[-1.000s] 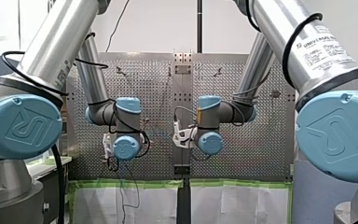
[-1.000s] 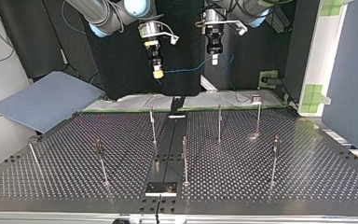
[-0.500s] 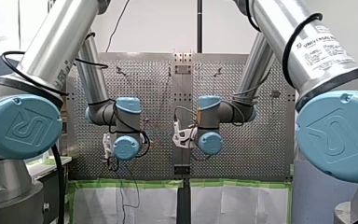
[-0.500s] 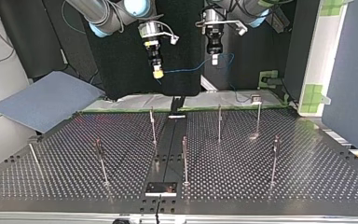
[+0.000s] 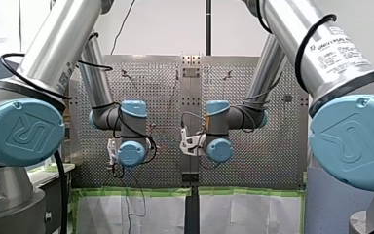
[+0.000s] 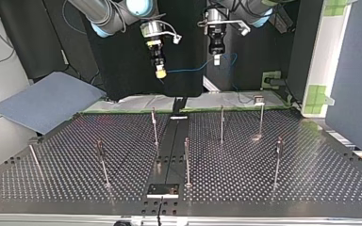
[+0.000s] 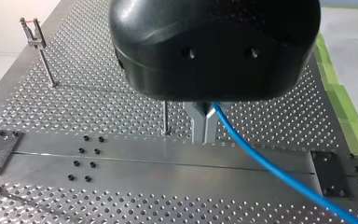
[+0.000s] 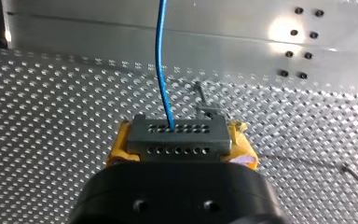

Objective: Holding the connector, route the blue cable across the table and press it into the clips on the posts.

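Observation:
High above the table, my right gripper (image 6: 160, 73) is shut on a grey connector (image 8: 177, 136), which sits between its yellow pads (image 8: 121, 144). The thin blue cable (image 6: 188, 70) leaves the connector and runs level to my left gripper (image 6: 217, 59). In the left wrist view its metal fingers (image 7: 204, 133) are shut on the cable (image 7: 270, 170), which trails off to one side. Several thin posts with clips stand on the perforated table, among them a post (image 6: 154, 126), a second (image 6: 222, 123) and a nearer one (image 6: 186, 160). The cable's far end runs to one at the back right.
A blue-grey sheet (image 6: 47, 101) lies beyond the table at the top view's left. A small black plate (image 6: 163, 190) sits at the table's near edge on the middle rail (image 6: 172, 141). More posts stand at the sides (image 6: 277, 160) (image 6: 102, 162).
Both grippers have barely shifted. In the top view the right one with the connector has stayed in place; the grips are unchanged.

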